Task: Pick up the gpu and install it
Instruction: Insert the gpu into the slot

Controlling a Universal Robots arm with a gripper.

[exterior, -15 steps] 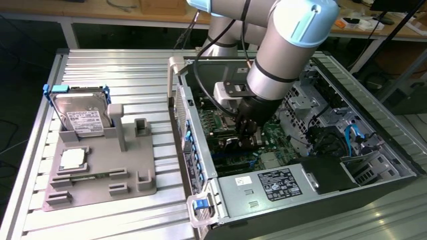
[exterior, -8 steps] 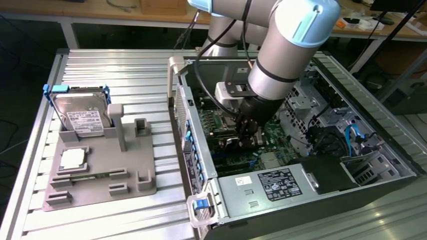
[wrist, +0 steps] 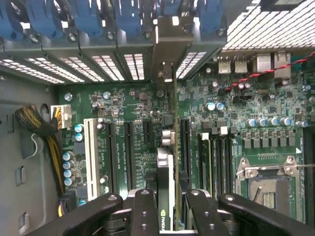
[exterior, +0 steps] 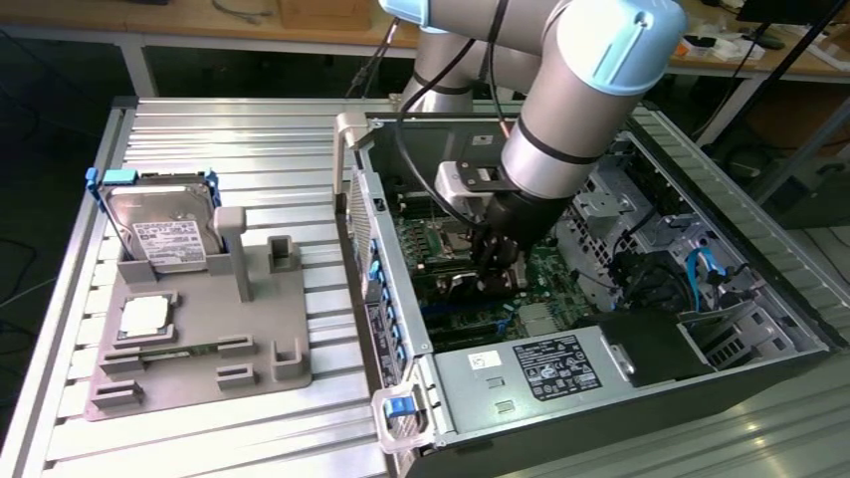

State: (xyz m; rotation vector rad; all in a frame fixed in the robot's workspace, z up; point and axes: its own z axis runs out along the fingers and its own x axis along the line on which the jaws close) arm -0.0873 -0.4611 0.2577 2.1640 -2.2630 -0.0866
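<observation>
Bright daylight out on the desk [exterior: 226,139], its metal slats shining in pale bands. The open computer case [exterior: 777,299] is deep in shade, and the tool [exterior: 495,271] down inside reads nearly black. A soft highlight runs along the arm [exterior: 591,80]. Over to the wrist view: the vent grille [wrist: 275,24] is blown out white, with light pouring through from behind. The motherboard [wrist: 133,118] sits evenly lit, green and clear. The gpu [wrist: 166,169] shows a dull sheen at its bracket end. Nearest the lens, the tool's black links go soft and lose detail.
</observation>
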